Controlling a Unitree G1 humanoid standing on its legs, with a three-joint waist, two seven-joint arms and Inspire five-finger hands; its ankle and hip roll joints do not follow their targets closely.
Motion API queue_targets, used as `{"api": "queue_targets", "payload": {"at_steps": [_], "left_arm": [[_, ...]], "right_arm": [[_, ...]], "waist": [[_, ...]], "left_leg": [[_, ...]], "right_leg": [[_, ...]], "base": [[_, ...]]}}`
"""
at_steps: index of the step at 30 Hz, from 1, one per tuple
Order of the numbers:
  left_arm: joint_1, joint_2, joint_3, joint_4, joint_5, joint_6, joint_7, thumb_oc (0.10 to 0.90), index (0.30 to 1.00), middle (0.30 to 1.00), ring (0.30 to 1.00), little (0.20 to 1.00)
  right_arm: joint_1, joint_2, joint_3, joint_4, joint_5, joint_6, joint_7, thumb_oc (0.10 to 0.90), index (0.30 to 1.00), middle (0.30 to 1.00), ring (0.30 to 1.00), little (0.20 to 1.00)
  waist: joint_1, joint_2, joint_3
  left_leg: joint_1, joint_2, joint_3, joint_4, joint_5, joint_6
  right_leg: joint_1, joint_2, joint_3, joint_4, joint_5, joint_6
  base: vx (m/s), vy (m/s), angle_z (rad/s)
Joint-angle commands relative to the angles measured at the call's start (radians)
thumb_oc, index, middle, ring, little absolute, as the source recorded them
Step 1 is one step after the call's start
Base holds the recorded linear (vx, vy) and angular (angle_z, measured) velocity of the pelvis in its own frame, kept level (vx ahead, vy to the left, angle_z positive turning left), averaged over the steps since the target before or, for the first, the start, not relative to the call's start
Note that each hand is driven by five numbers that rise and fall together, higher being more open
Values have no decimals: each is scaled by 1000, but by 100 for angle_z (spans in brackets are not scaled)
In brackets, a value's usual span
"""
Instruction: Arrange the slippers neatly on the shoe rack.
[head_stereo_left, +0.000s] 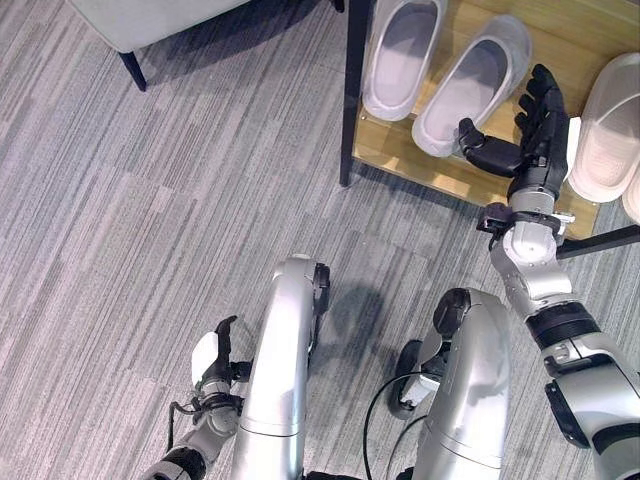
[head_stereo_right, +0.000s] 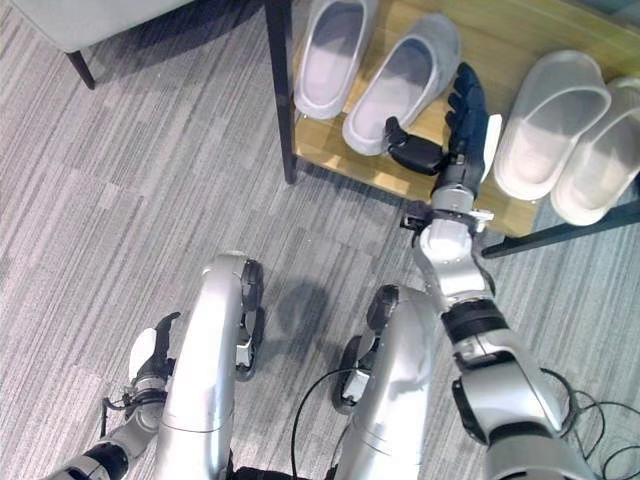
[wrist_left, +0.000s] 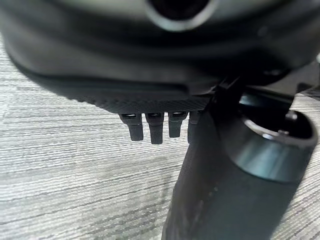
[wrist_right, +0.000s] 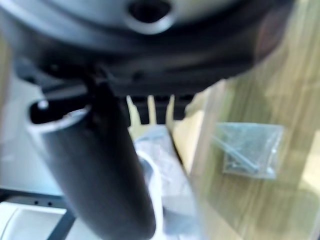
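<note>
The wooden shoe rack (head_stereo_left: 420, 160) stands at the upper right. Two grey slippers rest on it: one (head_stereo_left: 403, 55) points straight back, the other (head_stereo_left: 472, 85) lies at an angle beside it. Two white slippers (head_stereo_right: 550, 125) (head_stereo_right: 600, 165) sit further right on the same shelf. My right hand (head_stereo_left: 538, 125) hovers over the shelf between the angled grey slipper and the white pair, open with straight fingers. Its thumb reaches toward that slipper's heel and holds nothing. My left hand (head_stereo_left: 213, 362) hangs low at the lower left over the carpet, relaxed and empty.
A black rack post (head_stereo_left: 350, 100) runs down the shelf's left edge, and a black bar (head_stereo_left: 600, 240) crosses at the right. A grey seat with a dark leg (head_stereo_left: 132, 70) stands at the upper left. A small bag of screws (wrist_right: 248, 150) lies on the wood.
</note>
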Motion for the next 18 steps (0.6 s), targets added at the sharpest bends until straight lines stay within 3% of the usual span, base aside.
{"api": "queue_targets", "payload": {"at_steps": [1, 18], "left_arm": [[48, 11, -61, 0, -17, -13, 39, 800, 900, 900, 900, 900], [55, 8, -90, 30, -44, -22, 51, 800, 900, 900, 900, 900]], "right_arm": [[-162, -4, 23, -78, -3, -52, -19, 800, 900, 900, 900, 900], [-352, 33, 61, 42, 26, -67, -115, 800, 900, 900, 900, 900]], "waist": [[93, 6, -37], [115, 30, -37]], "left_leg": [[64, -30, -98, 76, -217, -4], [64, -40, -92, 88, -217, -10]], "right_leg": [[-43, 23, 95, -21, 120, -113], [-43, 29, 104, 0, 121, -114]], "base": [[0, 0, 0], [0, 0, 0]]}}
